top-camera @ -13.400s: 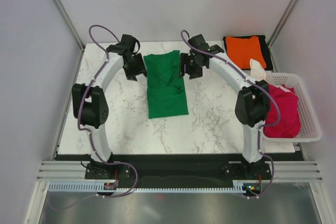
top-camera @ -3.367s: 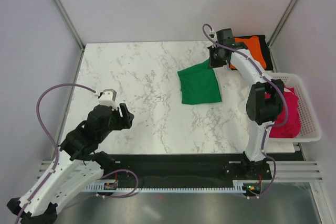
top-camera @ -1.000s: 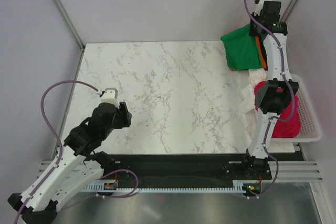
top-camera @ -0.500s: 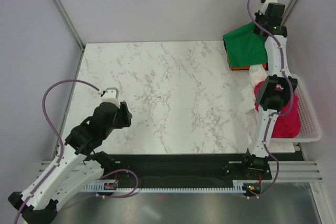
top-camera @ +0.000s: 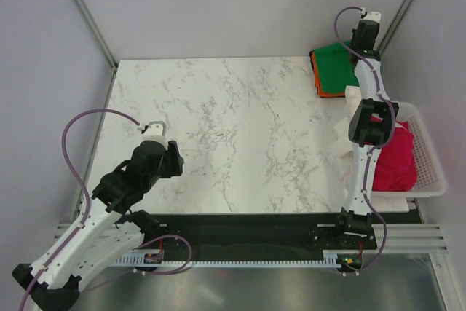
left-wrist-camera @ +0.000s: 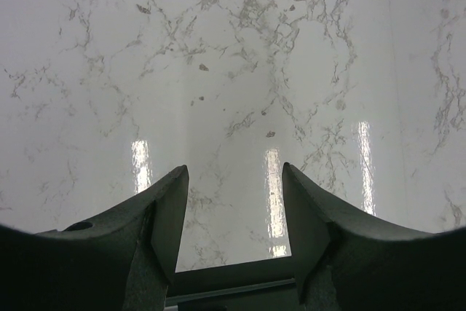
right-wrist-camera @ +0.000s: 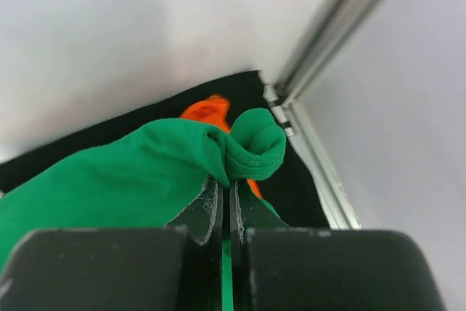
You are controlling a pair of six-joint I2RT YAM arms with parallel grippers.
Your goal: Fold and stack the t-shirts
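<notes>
Right wrist view, green t-shirt (right-wrist-camera: 131,172) pinched in right claw (right-wrist-camera: 226,196)

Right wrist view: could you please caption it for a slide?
Right claw shut on the green shirt, over the orange shirt and black shirt.

Bright, even overhead light across the marble worktop (top-camera: 240,129), only faint soft shadows, sharp from edge to edge. Down at the left wrist, three tall glare streaks on the glossy stone, with the dark left hand (left-wrist-camera: 233,180) soft-focus up close. At the right wrist, washed-out hazy wall behind a crisp green t-shirt (right-wrist-camera: 131,180).
</notes>
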